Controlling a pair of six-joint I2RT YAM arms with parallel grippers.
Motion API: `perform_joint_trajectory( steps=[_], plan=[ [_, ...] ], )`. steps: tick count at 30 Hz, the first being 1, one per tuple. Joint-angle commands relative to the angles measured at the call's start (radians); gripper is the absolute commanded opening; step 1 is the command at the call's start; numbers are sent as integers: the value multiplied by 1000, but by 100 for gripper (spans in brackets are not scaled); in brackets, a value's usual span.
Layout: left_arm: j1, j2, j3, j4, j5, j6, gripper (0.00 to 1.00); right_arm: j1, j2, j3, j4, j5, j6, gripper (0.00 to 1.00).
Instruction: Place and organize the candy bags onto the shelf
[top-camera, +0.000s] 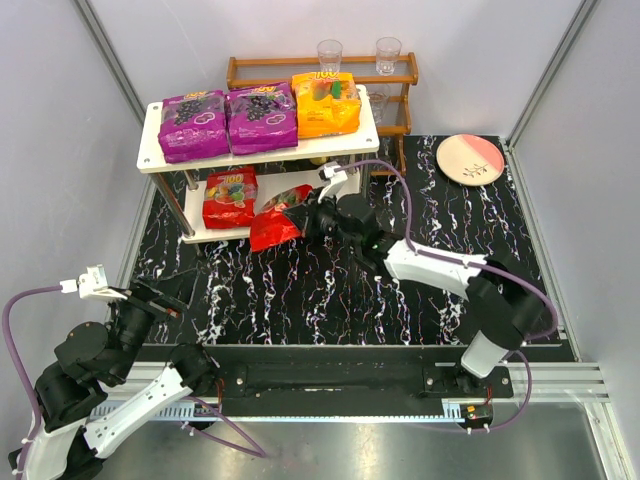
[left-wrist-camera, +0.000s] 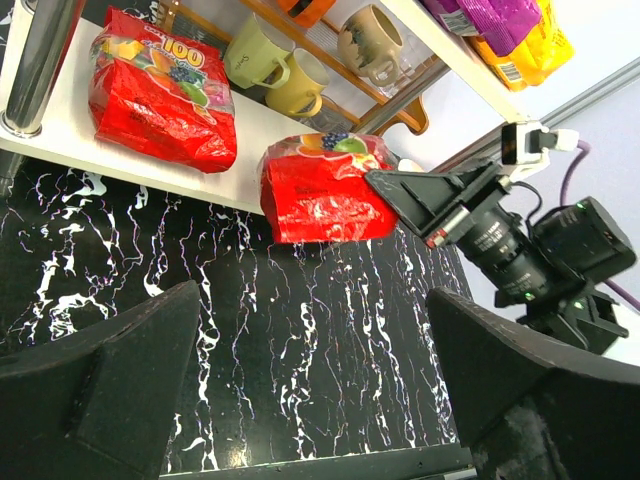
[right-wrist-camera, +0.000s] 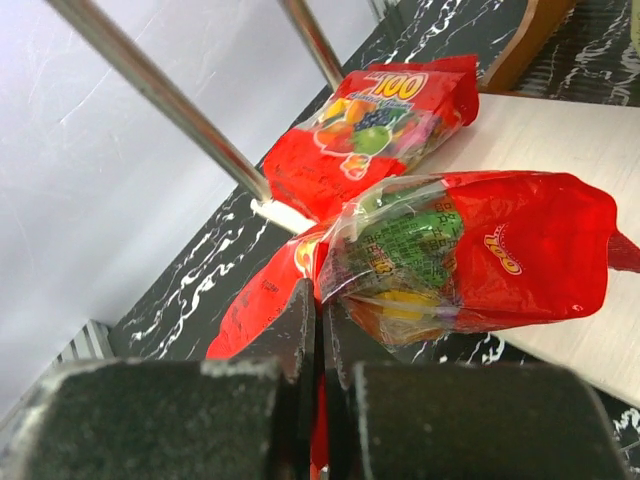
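Right wrist view shows the right gripper (right-wrist-camera: 322, 315) pinched shut on the near end of a red candy bag (right-wrist-camera: 480, 250). The bag's far part lies on the lower board (right-wrist-camera: 560, 130) of the white shelf (top-camera: 150, 150), and its near part hangs past the front edge (the left wrist view shows the same overhang).

If the jaws let go here, the bag would likely tip forward onto the marbled table (top-camera: 330, 290), since too little of it seems to be supported. A hard push inward could crumple it or shove it into the other red bag (top-camera: 230, 197) lying just beside it on the same board. The wrist also sits close under the top board, so lifting carelessly risks knocking it and disturbing the two purple bags (top-camera: 228, 120) and the orange bag (top-camera: 326, 103) lined up there.

The left gripper (left-wrist-camera: 312, 300) is held high at the near left with its jaws spread wide and empty, well apart from the shelf.

A metal leg (right-wrist-camera: 180, 110) stands left of the red bags. Behind the shelf, a wooden rack (top-camera: 398, 75) carries glasses (top-camera: 330, 52) and mugs (left-wrist-camera: 300, 85). A plate (top-camera: 469, 158) lies to the right, clear of the work.
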Motion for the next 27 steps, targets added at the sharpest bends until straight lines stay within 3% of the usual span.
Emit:
perform_joint_trajectory(
  steps=[1,8,15,27],
  plan=[
    [3,-7,-2,25,-26,3,99,-39,65,88,229,-57,76,0],
    [3,-9,6,20,-40,19,99,-71,203,132,281,-83,142,0],
    [3,-15,5,16,-44,18,99,-75,238,82,298,-34,174,0],
    [1,-1,6,17,-41,18,99,-95,253,89,93,149,172,0]
  ],
)
